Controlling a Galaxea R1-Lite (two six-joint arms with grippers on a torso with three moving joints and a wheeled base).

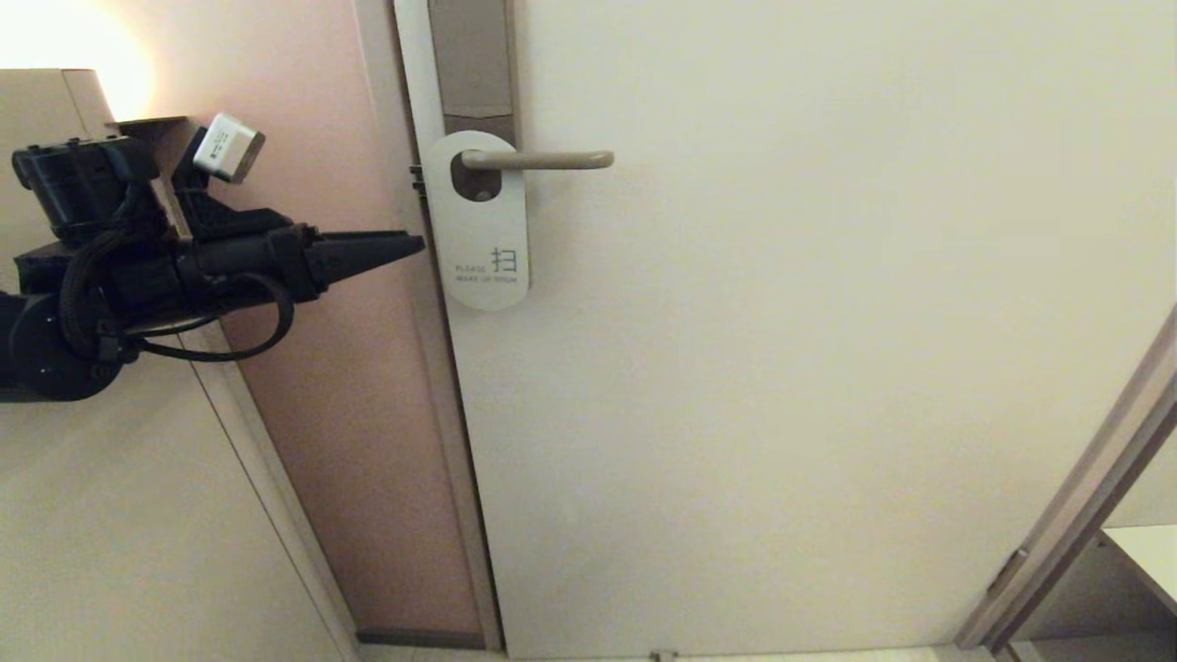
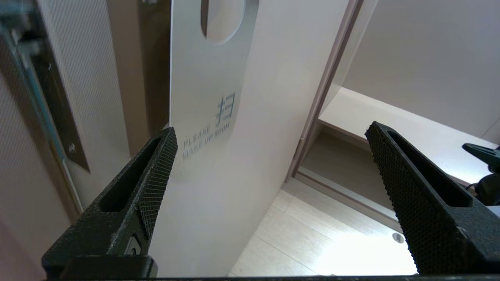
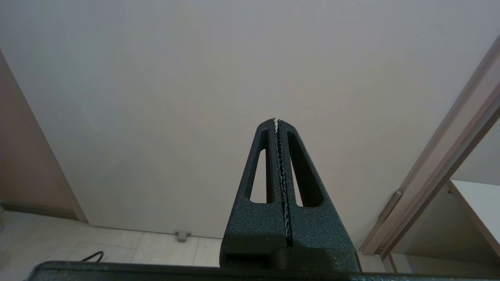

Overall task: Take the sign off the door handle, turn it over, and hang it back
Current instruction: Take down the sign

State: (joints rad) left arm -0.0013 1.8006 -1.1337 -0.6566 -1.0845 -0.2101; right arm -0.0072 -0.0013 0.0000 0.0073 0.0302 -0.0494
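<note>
Left hand (image 1: pixel 418 245) wide open beside one sign (image 1: pixel 485 234), white-faced, on door handle (image 1: pixel 542 160)

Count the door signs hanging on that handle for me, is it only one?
1. A single sign hangs on the door handle, white "MAKE UP ROOM" face outward, beside the open left hand. Another flat behind it could be hidden.

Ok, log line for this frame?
flat white "MAKE UP ROOM" sign: hanging on beige metal lever handle | left gripper: open, beside sign | right gripper: shut
</note>
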